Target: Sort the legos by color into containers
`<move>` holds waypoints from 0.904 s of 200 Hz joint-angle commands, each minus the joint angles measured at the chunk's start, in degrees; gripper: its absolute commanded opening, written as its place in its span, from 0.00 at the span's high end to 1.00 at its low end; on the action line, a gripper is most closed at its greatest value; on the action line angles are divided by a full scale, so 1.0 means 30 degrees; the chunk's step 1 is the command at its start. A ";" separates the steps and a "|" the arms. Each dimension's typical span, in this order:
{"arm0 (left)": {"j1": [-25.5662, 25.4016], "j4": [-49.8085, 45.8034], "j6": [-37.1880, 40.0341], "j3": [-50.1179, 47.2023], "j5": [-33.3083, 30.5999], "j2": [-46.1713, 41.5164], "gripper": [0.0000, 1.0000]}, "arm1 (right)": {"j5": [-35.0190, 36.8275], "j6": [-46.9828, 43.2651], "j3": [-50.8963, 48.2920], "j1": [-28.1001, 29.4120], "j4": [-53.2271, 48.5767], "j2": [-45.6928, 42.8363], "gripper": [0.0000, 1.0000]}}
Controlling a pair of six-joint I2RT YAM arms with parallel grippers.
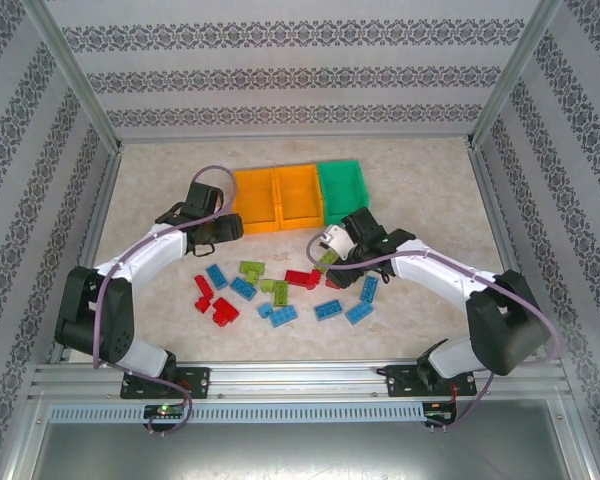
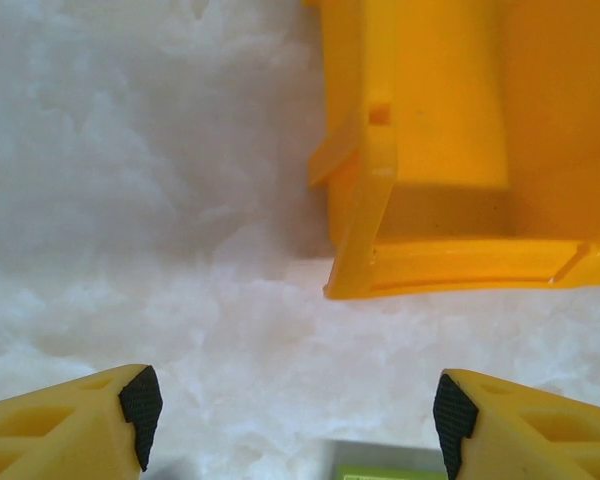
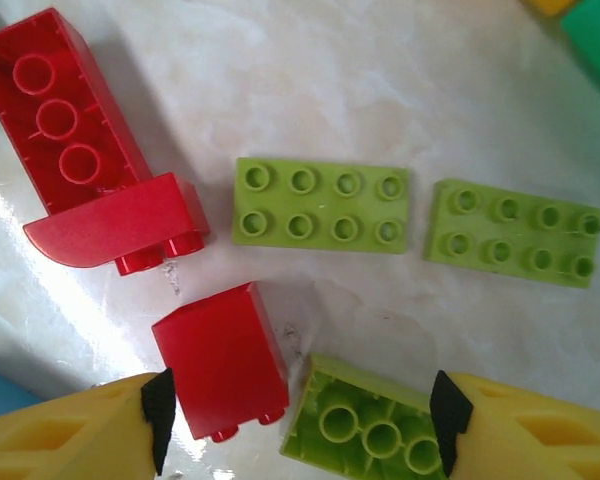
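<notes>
The left gripper hovers just beside the near corner of the left orange bin, a thin-walled, glossy moulded plastic box with a ribbed lip. In the left wrist view its jaws are spread wide over tabletop, with just the edge of a lime piece showing between the chunky yellow fingers and their flat black rubber pads. The table is pale and marbled, with a soft sheen. A second orange bin touches the first, and a green bin of the same boxy shape closes the row on the right. The right gripper hovers above the scattered legos in front of the bins. In the right wrist view its jaws are spread above two pieces lying side by side: a small red square brick with smooth shiny faces, and an upturned lime brick showing its hollow round tubes. The pads are still well above them. Beyond lie two lime two-by-four bricks, studs up and nearly end to end, and a red L-shaped piece with one rounded end. Blue bricks and more red pieces lie loose nearer the arm bases.
</notes>
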 commanded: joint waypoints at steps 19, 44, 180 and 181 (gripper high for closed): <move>-0.0257 0.0184 -0.0026 -0.0703 0.0083 -0.1036 0.24 | -0.0934 -0.1717 0.0887 0.0706 -0.1202 0.0583 0.32; -0.0237 0.0281 -0.0230 -0.1085 0.0083 -0.1230 0.22 | -0.1220 -0.2121 0.0860 0.0872 -0.1659 0.0668 0.31; -0.0238 0.0122 -0.0171 -0.1608 -0.0729 -0.1673 0.19 | 0.0603 -0.2797 0.2252 0.1960 -0.3310 0.3900 0.41; -0.0236 0.0122 -0.0161 -0.1618 -0.0704 -0.1664 0.19 | 0.0601 -0.2804 0.2245 0.1959 -0.3302 0.3900 0.41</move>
